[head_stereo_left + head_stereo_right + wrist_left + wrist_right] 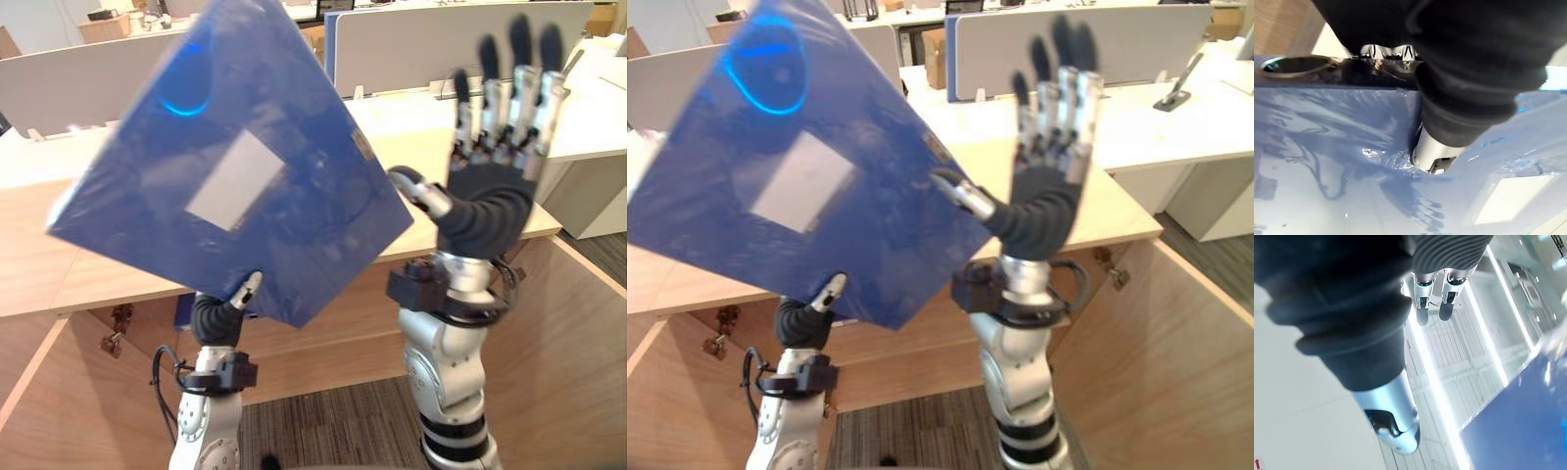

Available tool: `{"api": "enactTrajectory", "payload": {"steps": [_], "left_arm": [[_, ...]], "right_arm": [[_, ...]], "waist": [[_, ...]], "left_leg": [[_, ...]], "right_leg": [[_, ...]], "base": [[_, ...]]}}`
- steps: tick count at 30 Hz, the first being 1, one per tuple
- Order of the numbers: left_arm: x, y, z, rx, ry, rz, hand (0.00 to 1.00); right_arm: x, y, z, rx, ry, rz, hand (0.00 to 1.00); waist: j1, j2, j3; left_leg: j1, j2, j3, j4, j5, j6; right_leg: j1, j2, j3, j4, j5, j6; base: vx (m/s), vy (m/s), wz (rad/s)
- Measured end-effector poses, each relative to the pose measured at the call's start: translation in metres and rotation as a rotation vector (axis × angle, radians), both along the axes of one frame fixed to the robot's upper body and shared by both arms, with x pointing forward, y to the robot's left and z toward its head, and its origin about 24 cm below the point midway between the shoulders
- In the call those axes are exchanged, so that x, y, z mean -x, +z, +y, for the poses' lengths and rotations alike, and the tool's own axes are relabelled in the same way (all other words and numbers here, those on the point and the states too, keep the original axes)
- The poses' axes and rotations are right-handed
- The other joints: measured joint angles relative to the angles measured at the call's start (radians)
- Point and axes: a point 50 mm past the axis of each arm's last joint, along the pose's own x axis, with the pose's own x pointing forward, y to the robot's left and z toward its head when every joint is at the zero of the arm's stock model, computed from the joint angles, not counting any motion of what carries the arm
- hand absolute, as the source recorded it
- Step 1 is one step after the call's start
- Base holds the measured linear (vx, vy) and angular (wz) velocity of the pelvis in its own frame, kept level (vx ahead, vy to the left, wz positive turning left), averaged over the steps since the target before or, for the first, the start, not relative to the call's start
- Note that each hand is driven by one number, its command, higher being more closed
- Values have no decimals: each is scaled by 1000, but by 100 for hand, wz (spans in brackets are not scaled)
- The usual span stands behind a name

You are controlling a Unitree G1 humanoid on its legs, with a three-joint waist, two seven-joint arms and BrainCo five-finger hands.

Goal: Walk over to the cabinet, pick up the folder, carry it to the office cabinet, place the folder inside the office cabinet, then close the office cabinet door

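A large blue folder (pixel 235 166) with a white label is raised and tilted close in front of me, hiding much of the left side. My left hand (pixel 220 315) grips its lower edge from underneath. The thumb (pixel 1435 152) presses on the folder's (pixel 1327 161) face and the fingers are behind it. My right hand (pixel 490 201) is raised to the right of the folder, palm upright and open with straight fingers. Its thumb (pixel 965 196) reaches to the folder's (pixel 813 176) right corner. A blue corner of the folder (pixel 1528 416) also appears past the right hand's thumb (pixel 1393 416).
A light wooden cabinet top (pixel 29 255) runs across behind the folder, with an open wooden compartment below and a side panel (pixel 568 343) on the right. A metal hinge (pixel 113 333) hangs at the left. White desks (pixel 588 127) and grey partitions (pixel 411 44) stand beyond.
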Motion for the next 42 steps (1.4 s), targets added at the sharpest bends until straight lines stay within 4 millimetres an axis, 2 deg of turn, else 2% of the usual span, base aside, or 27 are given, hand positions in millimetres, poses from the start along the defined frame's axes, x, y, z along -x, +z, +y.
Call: {"api": "enactTrajectory", "payload": {"steps": [4, 8, 10, 22, 28, 34, 42], "left_arm": [[0, -5, -4, -81, -16, 12, 100], [0, -10, -8, -121, -35, 28, 100], [0, -11, -8, -124, -34, 35, 100], [1, -19, -4, -134, -18, 71, 100], [1, -19, -1, -141, 0, 70, 100], [0, -18, 8, -155, 40, 67, 100], [-1, -17, 13, -137, 85, 68, 100]], "right_arm": [[-15, 3, 11, 63, 76, 5, 0], [-22, 21, 22, 133, 95, -67, 0], [-26, 23, 25, 149, 94, -67, 0], [-47, 16, 29, 277, 65, -26, 0], [-53, 7, 22, 289, -21, 13, 0], [-56, -21, -3, 248, -202, 159, 0], [-49, -31, -15, 224, -256, 198, 0]], "waist": [[13, -1, -1], [21, -2, -3], [22, -2, -5], [25, -3, -14], [23, -3, -18], [21, -4, -20], [22, -12, -17]], "left_leg": [[-3, -6, -13, 0, 3, 4], [-4, -11, -19, -1, 5, 8], [-4, -12, -22, -1, 6, 9], [-24, -16, -45, -7, 29, 22], [-24, -16, -59, -7, 37, 19], [-39, -16, -78, -6, 56, 24], [-41, -14, -79, -2, 57, 22]], "right_leg": [[2, -3, -3, 2, 2, 2], [2, -8, -4, 4, 3, 2], [1, -8, -4, 8, 4, 2], [-6, -8, -28, 8, 14, -3], [-3, -6, -35, 2, 14, -4], [-4, -4, -54, -10, 21, -6], [-2, 1, -53, -19, 24, -6]], "base": [[-19, 19, 10], [-17, 7, 2], [-34, 11, 5], [-62, 9, 6], [-63, 2, 4], [-18, -5, 9], [0, 0, 0]]}}
